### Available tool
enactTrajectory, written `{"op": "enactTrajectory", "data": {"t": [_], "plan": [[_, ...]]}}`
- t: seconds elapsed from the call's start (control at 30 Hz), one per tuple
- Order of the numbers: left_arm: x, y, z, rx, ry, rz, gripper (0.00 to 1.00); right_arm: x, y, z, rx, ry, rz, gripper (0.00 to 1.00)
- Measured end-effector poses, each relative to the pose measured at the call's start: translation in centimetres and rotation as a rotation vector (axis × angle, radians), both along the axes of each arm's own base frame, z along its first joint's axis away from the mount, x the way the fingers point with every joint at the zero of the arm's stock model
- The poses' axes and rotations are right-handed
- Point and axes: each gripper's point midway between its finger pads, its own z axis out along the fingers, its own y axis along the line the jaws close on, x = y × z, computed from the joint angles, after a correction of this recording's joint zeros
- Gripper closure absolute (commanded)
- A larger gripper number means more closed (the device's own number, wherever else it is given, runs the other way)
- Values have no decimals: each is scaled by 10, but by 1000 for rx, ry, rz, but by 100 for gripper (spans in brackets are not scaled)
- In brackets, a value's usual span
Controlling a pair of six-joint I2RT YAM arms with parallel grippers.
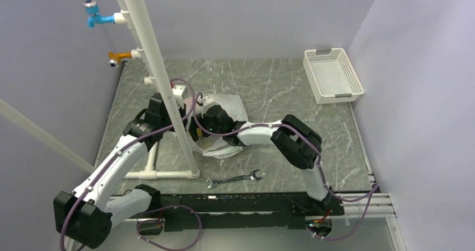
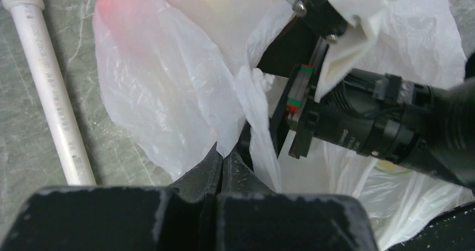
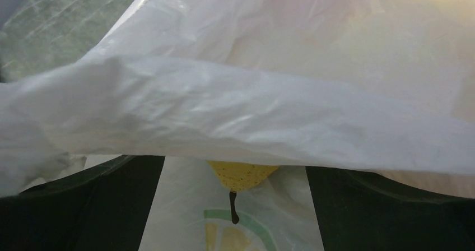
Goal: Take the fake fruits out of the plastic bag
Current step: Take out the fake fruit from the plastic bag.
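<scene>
The plastic bag (image 1: 228, 106) lies crumpled at the table's middle. My left gripper (image 2: 227, 157) is shut on a fold of its rim, and in the top view (image 1: 189, 112) it is at the bag's left edge behind the pipe. My right gripper (image 3: 235, 206) is open inside the bag's mouth; it also shows in the top view (image 1: 208, 122). A yellow speckled pear (image 3: 243, 175) with a brown stem lies between its fingers (image 3: 84, 206), untouched. A sheet of bag (image 3: 252, 105) drapes over the pear's body. A reddish fruit shape (image 2: 120, 1) glows through the bag.
A white PVC pipe frame (image 1: 162, 77) stands over the left arm, with a blue tap (image 1: 95, 17) and an orange tap (image 1: 119, 56). A white lattice basket (image 1: 333, 75) sits at the back right. A wrench (image 1: 235, 180) lies near the front edge.
</scene>
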Motion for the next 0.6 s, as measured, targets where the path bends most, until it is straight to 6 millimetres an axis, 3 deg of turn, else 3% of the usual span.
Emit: {"op": "enactTrajectory", "data": {"t": [0.33, 0.6], "plan": [[12, 17, 1, 68, -9, 59, 100, 17, 15, 11, -65, -154, -26, 6], [16, 37, -7, 130, -42, 113, 100, 25, 36, 0, -80, -209, -51, 25]]}}
